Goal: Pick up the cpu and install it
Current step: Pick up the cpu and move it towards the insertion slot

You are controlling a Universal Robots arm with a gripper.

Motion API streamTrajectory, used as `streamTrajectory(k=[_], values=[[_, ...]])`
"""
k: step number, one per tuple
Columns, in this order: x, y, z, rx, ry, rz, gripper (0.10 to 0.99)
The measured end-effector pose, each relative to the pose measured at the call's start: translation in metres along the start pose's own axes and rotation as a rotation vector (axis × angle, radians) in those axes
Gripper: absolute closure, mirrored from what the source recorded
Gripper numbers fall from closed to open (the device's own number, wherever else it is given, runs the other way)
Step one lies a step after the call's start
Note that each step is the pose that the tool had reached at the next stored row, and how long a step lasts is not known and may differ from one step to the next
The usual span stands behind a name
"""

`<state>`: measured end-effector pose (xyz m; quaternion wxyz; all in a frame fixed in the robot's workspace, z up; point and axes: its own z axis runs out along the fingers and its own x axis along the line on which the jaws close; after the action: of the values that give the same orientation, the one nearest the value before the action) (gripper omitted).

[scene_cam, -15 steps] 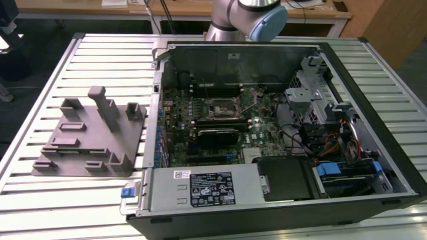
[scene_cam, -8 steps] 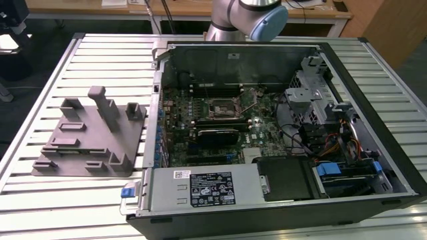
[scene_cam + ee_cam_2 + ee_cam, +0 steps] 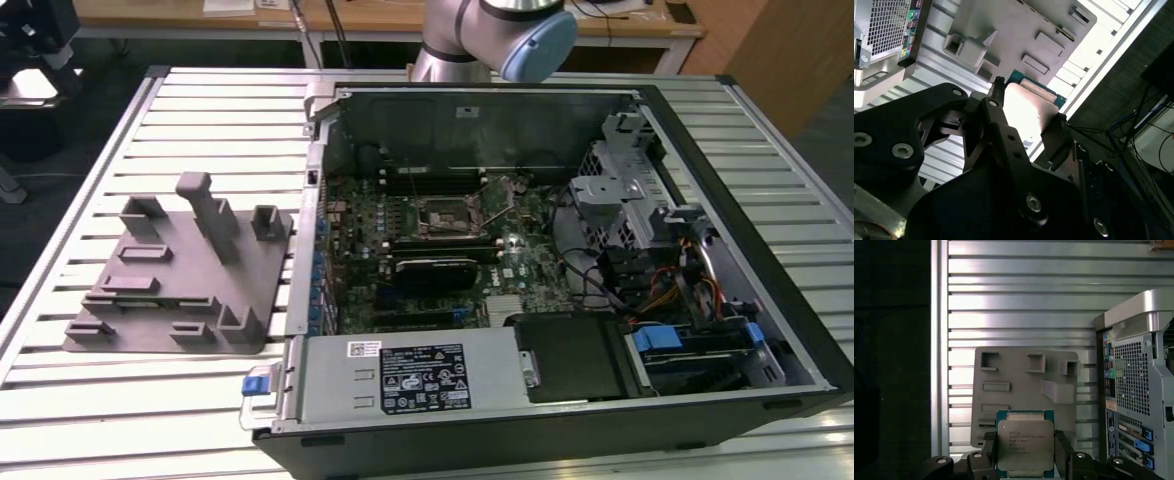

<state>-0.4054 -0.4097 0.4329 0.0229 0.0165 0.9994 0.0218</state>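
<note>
While the gripper (image 3: 1025, 460) clamps the cpu (image 3: 1025, 445) by two opposite edges, it hangs over the grey fixture (image 3: 1019, 390), beside the computer case (image 3: 1136, 380) | risk: thin edge hold may let the cpu tilt or slip, seating it crooked in the socket (image 3: 441, 213) and bending contacts.

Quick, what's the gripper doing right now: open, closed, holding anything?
Gripper: closed on the cpu, gripping it at two opposite edges.
</note>
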Motion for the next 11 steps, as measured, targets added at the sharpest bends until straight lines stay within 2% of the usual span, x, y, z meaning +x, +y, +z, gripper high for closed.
streamTrajectory(k=[11], values=[[-0.0205, 0.0006, 0.001, 0.0, 0.0, 0.0, 0.545]])
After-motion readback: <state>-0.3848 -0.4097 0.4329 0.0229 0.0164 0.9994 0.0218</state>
